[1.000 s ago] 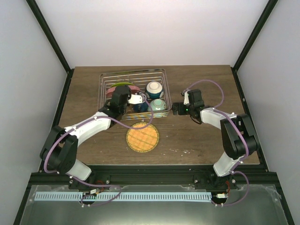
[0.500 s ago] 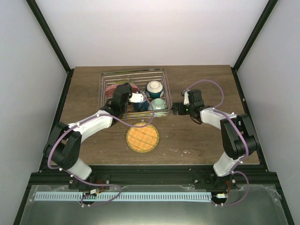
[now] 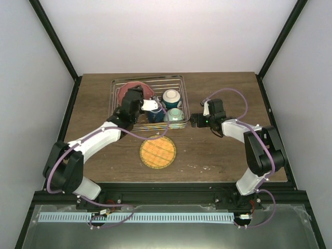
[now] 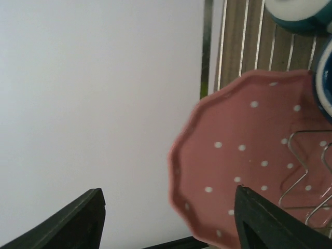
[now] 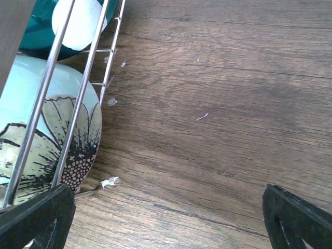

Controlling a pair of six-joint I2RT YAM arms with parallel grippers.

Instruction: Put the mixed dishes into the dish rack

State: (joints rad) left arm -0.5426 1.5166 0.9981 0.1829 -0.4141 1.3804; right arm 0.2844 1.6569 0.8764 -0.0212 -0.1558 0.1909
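We see the left gripper (image 4: pixel 167 192) open over the dish rack (image 3: pixel 177 83), its 2 fingers spread. The pink scalloped plate (image 4: pixel 249 161) leans in the rack's left half, close by 1 finger. The right gripper (image 5: pixel 166 191) gapes wide, empty, just outside the rack beside the pale mint bowl (image 5: pixel 31 104).

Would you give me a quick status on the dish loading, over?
Grippers: left gripper open over pink plate; right gripper open beside dish rack. Plate in rack. Nothing blocking.
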